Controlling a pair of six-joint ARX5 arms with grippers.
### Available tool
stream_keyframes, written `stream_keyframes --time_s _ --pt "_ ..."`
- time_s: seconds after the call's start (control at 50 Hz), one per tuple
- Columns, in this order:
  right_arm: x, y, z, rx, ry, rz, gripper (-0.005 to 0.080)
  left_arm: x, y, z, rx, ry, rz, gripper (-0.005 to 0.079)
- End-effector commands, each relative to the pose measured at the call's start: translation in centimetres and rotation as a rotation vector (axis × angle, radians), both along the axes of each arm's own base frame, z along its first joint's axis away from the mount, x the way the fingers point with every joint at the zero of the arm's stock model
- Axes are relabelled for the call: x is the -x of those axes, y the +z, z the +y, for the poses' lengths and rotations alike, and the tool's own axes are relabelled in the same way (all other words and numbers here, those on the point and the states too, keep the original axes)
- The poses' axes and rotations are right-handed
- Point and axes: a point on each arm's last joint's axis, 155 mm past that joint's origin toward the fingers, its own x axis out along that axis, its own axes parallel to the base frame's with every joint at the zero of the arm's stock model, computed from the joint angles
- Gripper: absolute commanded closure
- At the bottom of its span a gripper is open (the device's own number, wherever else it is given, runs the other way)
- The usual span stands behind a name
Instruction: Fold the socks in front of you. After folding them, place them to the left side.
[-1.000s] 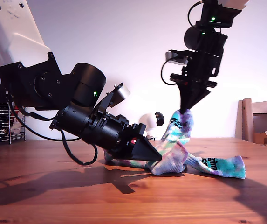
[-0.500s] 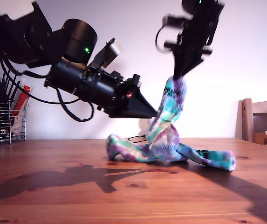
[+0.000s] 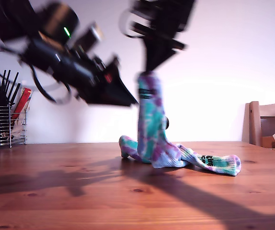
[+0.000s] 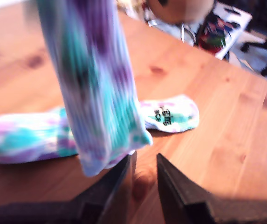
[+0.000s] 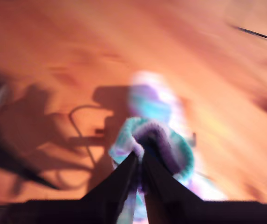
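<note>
1. My second gripper was clamped on the cuff of one of the socks, the two fingers pressed together with the ribbed rim bunched between their tips. In the exterior view that gripper hung near the top centre, the sock dangling straight down from it to the wooden table.

2. My first gripper held nothing. Its jaws stood a narrow gap apart, with bare table showing between them. The hanging sock was just in front of them, and I could not tell whether it touched them. In the exterior view this gripper pointed toward the sock from the exterior view's left, blurred by motion.

3. Compared with half a second before, both arms had risen and shifted toward the exterior view's left. The held sock, which had slanted up from the table, now hung nearly straight and upright, only its lower end resting on the table.

4. My first gripper, which earlier had its tip right against the lifted sock, now sat higher and apart from it in the exterior view.

5. The other sock lay flat on the table, its lettered end toward the exterior view's right, its near end under the foot of the hanging one. It had barely moved.
</note>
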Motion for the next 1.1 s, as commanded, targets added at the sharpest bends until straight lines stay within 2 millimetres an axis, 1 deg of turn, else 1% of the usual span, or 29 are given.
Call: stream_keyframes --time_s 0.0,0.06,0.12,0.18,0.28,0.32,0.4,0.48,0.56,0.58,0.6,0.64,0.66,0.7,0.76,0.92,1.08 --pt "0.0 -0.2 -0.5 -0.014 -0.033 0.028 0.0764 -0.2 -0.4 1.3 -0.022 0.031 0.020 0.0594" --pt "0.8 -0.5 0.1 -0.019 -0.018 0.053 0.0764 -0.3 -0.3 2.5 -0.038 0.061 0.037 0.0594" --pt "1.8 -0.8 1.0 -0.022 0.001 0.082 0.0764 -0.1 -0.6 3.5 -0.062 0.072 0.057 0.0594" --pt "2.7 -1.1 1.4 -0.015 0.017 0.106 0.0764 0.1 -1.2 4.4 -0.085 0.082 0.086 0.0594" --pt "3.6 -1.2 2.3 -0.013 0.038 0.118 0.0764 0.3 -1.8 5.0 -0.103 0.086 0.109 0.0592" --pt "4.0 -1.2 2.7 -0.017 0.049 0.124 0.0764 0.2 -1.7 5.0 -0.098 0.083 0.107 0.0584" --pt "4.7 -1.2 3.2 -0.019 0.065 0.139 0.0764 -0.3 -1.0 5.0 -0.078 0.083 0.075 0.0539" --pt "4.9 -1.3 3.5 -0.017 0.074 0.140 0.0764 -1.1 0.2 5.1 -0.056 0.084 0.017 0.0497" --pt "5.1 -1.3 3.6 -0.016 0.076 0.141 0.0764 -1.3 1.1 4.8 -0.070 0.022 -0.086 0.0466" --pt "5.1 -1.3 3.5 -0.015 0.076 0.142 0.0764 -1.3 1.3 4.7 -0.070 0.007 -0.102 0.0466" --pt "5.1 -1.3 3.5 -0.014 0.076 0.144 0.0764 -1.2 1.4 4.6 -0.095 -0.033 -0.157 0.0466" --pt "5.2 -1.4 3.5 -0.012 0.076 0.148 0.0764 -0.9 1.5 4.5 -0.091 -0.060 -0.171 0.0466" --pt "5.2 -1.4 3.4 -0.010 0.075 0.150 0.0764 -0.8 1.6 4.4 -0.126 -0.114 -0.248 0.0466" --pt "5.2 -1.4 3.3 -0.009 0.073 0.152 0.0764 -0.4 1.8 4.2 -0.139 -0.168 -0.306 0.0465" --pt "5.2 -1.5 3.0 -0.007 0.070 0.156 0.0764 -0.3 2.1 4.1 -0.170 -0.228 -0.401 0.0437" --pt "4.6 -1.4 2.5 -0.009 0.057 0.152 0.0764 -0.6 2.6 4.2 -0.204 -0.261 -0.497 0.0297" --pt "4.5 -1.4 2.3 -0.011 0.059 0.150 0.0764 -0.8 3.7 3.5 -0.212 -0.289 -0.603 0.0290"
